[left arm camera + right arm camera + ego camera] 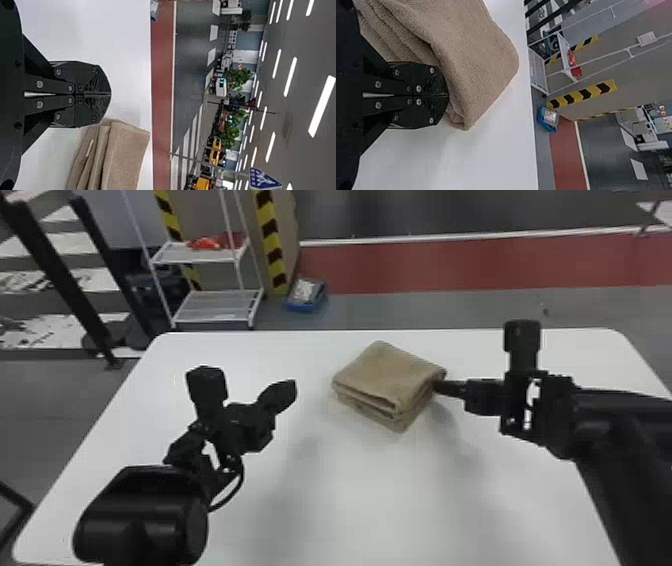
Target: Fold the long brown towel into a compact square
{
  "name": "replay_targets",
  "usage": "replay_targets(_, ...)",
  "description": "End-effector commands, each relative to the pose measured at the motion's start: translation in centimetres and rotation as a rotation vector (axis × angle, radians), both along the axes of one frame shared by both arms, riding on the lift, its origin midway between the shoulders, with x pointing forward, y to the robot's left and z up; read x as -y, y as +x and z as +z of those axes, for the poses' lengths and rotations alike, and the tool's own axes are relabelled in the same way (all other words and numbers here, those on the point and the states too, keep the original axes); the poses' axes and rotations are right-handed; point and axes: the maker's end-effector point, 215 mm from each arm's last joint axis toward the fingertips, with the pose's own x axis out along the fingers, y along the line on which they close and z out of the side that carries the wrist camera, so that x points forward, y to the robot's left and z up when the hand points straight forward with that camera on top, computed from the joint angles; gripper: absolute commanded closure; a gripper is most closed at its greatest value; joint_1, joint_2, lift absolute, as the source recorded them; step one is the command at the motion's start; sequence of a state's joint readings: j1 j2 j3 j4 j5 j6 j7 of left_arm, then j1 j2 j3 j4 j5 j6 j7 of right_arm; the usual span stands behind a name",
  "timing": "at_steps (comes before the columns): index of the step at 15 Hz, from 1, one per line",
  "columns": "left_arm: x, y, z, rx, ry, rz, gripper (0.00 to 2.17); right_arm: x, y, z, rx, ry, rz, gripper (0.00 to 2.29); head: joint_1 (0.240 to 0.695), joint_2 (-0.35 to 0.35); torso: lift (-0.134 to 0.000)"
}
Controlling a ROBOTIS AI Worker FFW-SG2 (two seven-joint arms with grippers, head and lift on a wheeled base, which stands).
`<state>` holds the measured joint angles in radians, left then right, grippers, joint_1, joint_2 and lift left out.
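The brown towel (387,375) lies folded into a thick, layered, roughly square stack at the table's middle, toward the far side. My left gripper (287,392) stands to the left of the stack, apart from it; in the left wrist view the left gripper (111,95) is shut with nothing between its fingers, the towel (123,158) off to one side. At the stack's right side is my right gripper (440,386). The right wrist view has the right gripper (448,95) shut, its tips against the side of the towel (474,51); no cloth is seen pinched between them.
The white table (390,500) reaches beyond the towel on all sides. Behind it on the floor stand a white rack (215,307) and a blue bin (305,307); striped posts rise near the rack.
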<state>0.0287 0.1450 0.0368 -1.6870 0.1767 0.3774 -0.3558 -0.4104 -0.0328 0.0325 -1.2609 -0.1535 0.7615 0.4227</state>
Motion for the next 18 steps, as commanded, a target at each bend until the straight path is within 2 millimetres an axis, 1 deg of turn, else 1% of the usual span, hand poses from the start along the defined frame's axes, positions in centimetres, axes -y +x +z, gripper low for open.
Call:
replay_targets(1,1.2,1.1,-0.7,0.006,0.005,-0.021,1.89,1.8,-3.2,-0.4,-0.033,0.057,-0.022,2.01,0.695,0.083,-0.120)
replay_targets(3,2.5,2.7,-0.7,0.043,0.006,-0.041,1.89,4.2,-6.9,0.3,-0.061,0.141,-0.044,2.01,0.695,0.069,-0.120)
replay_targets(4,3.3,3.5,-1.2,0.041,0.012,-0.054,1.89,5.2,-8.5,0.7,-0.074,0.181,-0.053,2.01,0.695,0.059,-0.120)
replay_targets(5,3.7,4.3,-1.8,0.044,0.023,-0.062,1.89,6.7,-9.9,2.0,-0.073,0.245,-0.059,2.01,0.695,0.047,-0.120)
replay_targets(6,3.7,4.4,-2.7,0.029,0.027,-0.064,1.89,7.1,-11.5,3.0,-0.082,0.310,-0.042,2.01,0.695,0.030,-0.120)
replay_targets(7,3.8,4.5,-3.6,0.011,0.029,-0.071,1.89,7.9,-12.9,4.1,-0.083,0.363,-0.032,2.01,0.695,0.014,-0.120)
replay_targets(8,4.8,4.6,-4.4,-0.007,0.025,-0.101,1.89,8.6,-14.0,4.5,-0.085,0.395,-0.030,2.01,0.695,-0.008,-0.120)
replay_targets(9,6.4,5.0,-5.1,-0.015,0.046,-0.130,1.89,9.2,-14.9,4.9,-0.078,0.424,-0.035,2.01,0.695,-0.017,-0.120)
replay_targets(10,7.8,5.3,-5.4,-0.019,0.061,-0.147,1.89,9.3,-15.6,5.3,-0.072,0.449,-0.032,2.01,0.695,-0.030,-0.120)
replay_targets(11,8.5,5.1,-5.5,-0.020,0.061,-0.156,1.89,9.2,-16.3,5.4,-0.075,0.473,-0.024,2.01,0.695,-0.042,-0.120)
replay_targets(12,9.7,4.8,-5.7,-0.025,0.061,-0.174,1.89,9.3,-16.6,5.7,-0.071,0.486,-0.023,2.01,0.695,-0.057,-0.120)
replay_targets(13,10.4,4.6,-5.9,-0.029,0.055,-0.181,1.89,9.2,-16.6,6.1,-0.064,0.503,-0.016,2.01,0.695,-0.079,-0.120)
replay_targets(14,10.8,4.0,-6.4,-0.039,0.054,-0.186,1.89,9.2,-16.6,6.1,-0.065,0.505,-0.016,2.01,0.695,-0.089,-0.120)
replay_targets(15,11.3,3.0,-7.1,-0.048,0.048,-0.194,1.89,9.1,-16.4,6.0,-0.067,0.506,-0.016,2.01,0.695,-0.097,-0.120)
replay_targets(16,11.8,2.1,-7.0,-0.046,0.041,-0.204,1.89,8.8,-16.1,5.8,-0.073,0.505,-0.013,2.01,0.695,-0.103,-0.120)
replay_targets(18,13.1,0.2,-6.7,-0.049,0.023,-0.226,1.89,8.4,-15.5,6.0,-0.073,0.509,-0.006,2.01,0.695,-0.116,-0.120)
